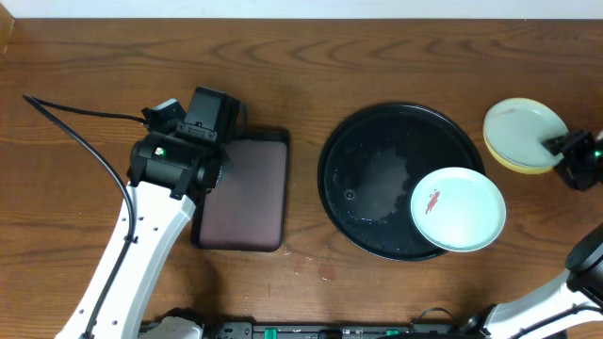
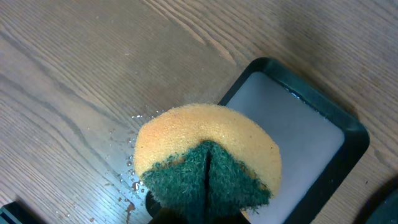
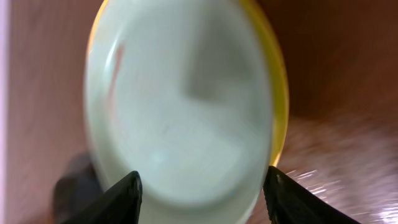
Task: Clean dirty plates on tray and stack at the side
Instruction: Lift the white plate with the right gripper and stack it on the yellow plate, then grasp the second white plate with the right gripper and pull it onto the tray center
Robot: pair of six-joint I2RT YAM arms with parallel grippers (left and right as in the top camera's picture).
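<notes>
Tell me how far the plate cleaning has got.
Done: a mint-white plate sits stacked on the yellow plate beside the tray. In hand: the right hand is open at that stack; the left hand squeezes a sponge. Left: one red-smeared plate on the tray.

White arm links (image 1: 132, 240), black wrist housings (image 1: 174, 162), black cable (image 1: 42, 104), dark fingers (image 3: 121, 196).
</notes>
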